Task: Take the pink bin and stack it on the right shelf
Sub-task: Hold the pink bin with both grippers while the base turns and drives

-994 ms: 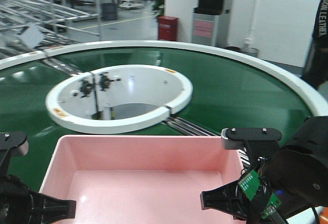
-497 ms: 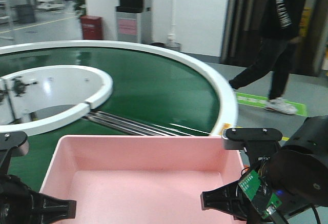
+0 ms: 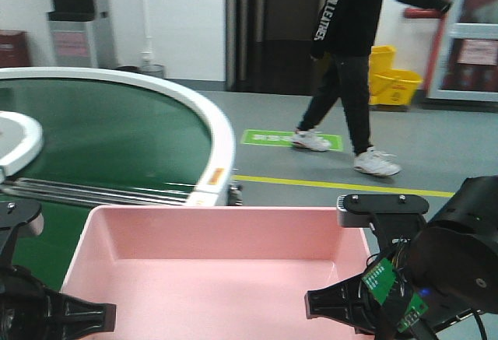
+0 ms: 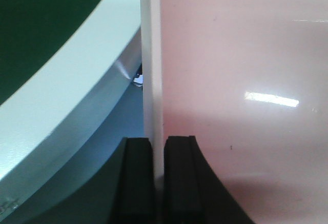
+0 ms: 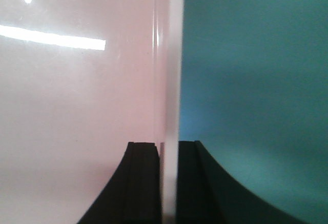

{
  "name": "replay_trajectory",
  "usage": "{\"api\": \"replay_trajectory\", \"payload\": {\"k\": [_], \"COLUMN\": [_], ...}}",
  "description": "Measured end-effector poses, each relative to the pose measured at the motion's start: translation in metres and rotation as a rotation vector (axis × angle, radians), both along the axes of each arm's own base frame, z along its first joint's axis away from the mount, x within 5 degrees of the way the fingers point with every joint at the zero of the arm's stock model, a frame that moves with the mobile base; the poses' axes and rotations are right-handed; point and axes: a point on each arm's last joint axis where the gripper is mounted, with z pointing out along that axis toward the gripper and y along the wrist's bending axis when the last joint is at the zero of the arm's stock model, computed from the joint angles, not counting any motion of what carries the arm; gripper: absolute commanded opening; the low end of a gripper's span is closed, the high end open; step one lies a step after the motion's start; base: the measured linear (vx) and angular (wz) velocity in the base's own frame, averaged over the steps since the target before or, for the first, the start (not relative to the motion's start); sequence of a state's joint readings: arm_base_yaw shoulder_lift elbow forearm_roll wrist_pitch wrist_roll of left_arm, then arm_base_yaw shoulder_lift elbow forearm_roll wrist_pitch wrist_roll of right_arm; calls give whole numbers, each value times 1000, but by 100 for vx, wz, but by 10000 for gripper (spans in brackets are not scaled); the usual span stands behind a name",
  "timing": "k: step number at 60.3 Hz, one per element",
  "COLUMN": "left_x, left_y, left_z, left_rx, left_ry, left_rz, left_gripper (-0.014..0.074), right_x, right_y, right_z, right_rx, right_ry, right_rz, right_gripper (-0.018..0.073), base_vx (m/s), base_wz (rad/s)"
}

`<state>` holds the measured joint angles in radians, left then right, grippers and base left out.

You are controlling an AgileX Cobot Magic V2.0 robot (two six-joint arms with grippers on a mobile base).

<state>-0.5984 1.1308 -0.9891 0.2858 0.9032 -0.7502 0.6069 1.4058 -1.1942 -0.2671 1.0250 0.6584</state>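
The left fingers [image 4: 137, 183] are drawn narrow onto the left short wall of the pink bin [image 3: 218, 278]. One black pad presses the outside of the wall and the other presses the glossy inside, with the pale rim standing upright between them. The right fingers [image 5: 143, 183] pinch the opposite short wall in the same way, one pad on the pink inner face and one on the outer face, with blurred teal floor beyond. The bin is therefore held at both ends between the left arm [image 3: 31, 309] and the right arm [image 3: 443, 262], directly in front of the robot. It sits level with its open side up. Its long axis runs left to right across the front view, its far long wall faces away, and its near edge is cut off by the bottom of the picture. Just past the far wall on the left are the metal rails [image 3: 93, 192] and the white rim [image 3: 214, 134] of the green curved conveyor [image 3: 117, 138]. On the grey floor [image 3: 436, 161] beyond lie a yellow line [image 3: 334, 187] and a green marking [image 3: 272, 138]. Farther off, a person [image 3: 350, 44] in dark clothes and white shoes walks past a yellow mop bucket [image 3: 393, 75]. A dispenser [image 3: 74, 21] stands against the back wall on the left.
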Motion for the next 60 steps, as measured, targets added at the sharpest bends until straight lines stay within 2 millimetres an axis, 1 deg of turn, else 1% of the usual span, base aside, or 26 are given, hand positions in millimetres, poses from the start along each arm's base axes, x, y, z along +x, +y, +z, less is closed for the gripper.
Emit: {"api": "replay_trajectory", "payload": {"k": [45,60], "left_x": [0,0], "left_y": [0,0], "left_z": [0,0], "left_rx": [-1,-1], "left_ry": [0,0], "left_rz": [1,0], "left_gripper": [172,172], "right_x": [0,0], "right_y": [0,0], "right_z": [0,0], "right_rx": [3,2], "right_ry": [3,5], "right_rz": [-11,-12], "right_gripper": [29,29], "base_vx": [-14,-9], "base_wz": [-58,-48]}}
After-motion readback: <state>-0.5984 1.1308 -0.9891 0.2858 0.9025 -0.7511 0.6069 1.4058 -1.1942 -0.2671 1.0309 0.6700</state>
